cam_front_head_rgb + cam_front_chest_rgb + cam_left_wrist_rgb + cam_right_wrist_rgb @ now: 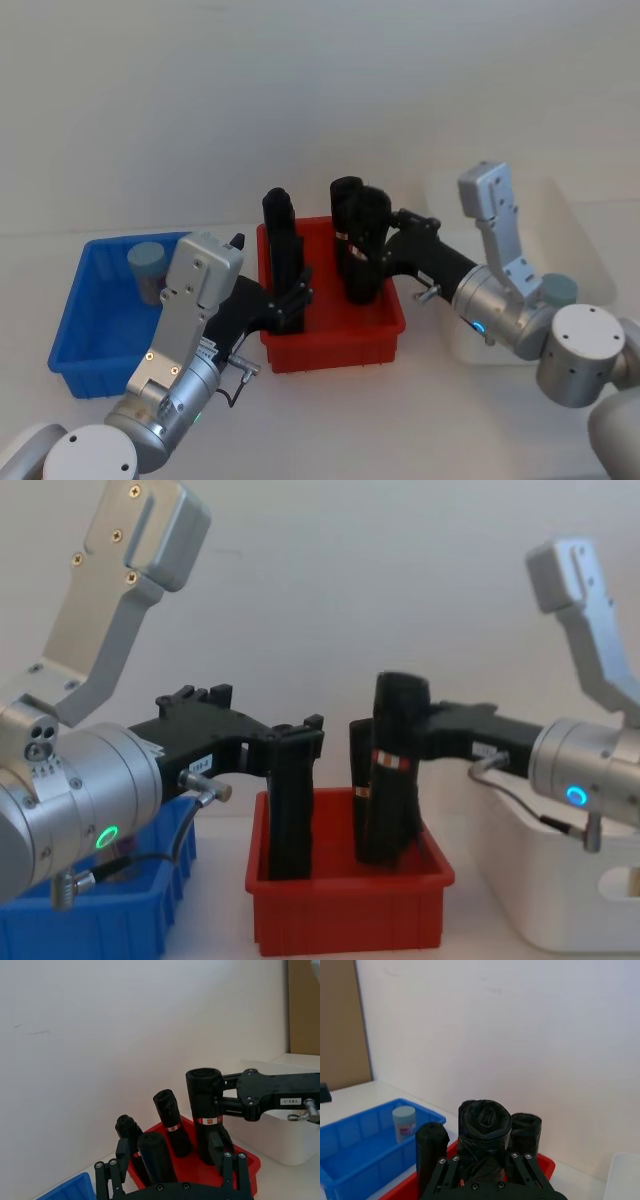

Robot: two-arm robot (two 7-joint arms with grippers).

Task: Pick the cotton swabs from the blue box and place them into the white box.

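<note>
Cotton swabs point(148, 265) jar standing upright in the blue box point(92, 340); likely light, rigid, slick, best pinched across its body. Left gripper point(298, 296) spread around one black cylinder point(282, 255) in the red bin point(335, 345), right gripper point(372, 243) pinching another black roll point(362, 250).

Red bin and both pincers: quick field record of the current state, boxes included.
left pincer: open, straddling a black roll at the red bin's left side
right pincer: shut on the tall black roll at the bin's right side
red bin: between the two boxes, holds upright black rolls
blue box: one cotton swab jar standing near its far edge
white box: a pale blue lid shows inside, behind the right arm
</note>
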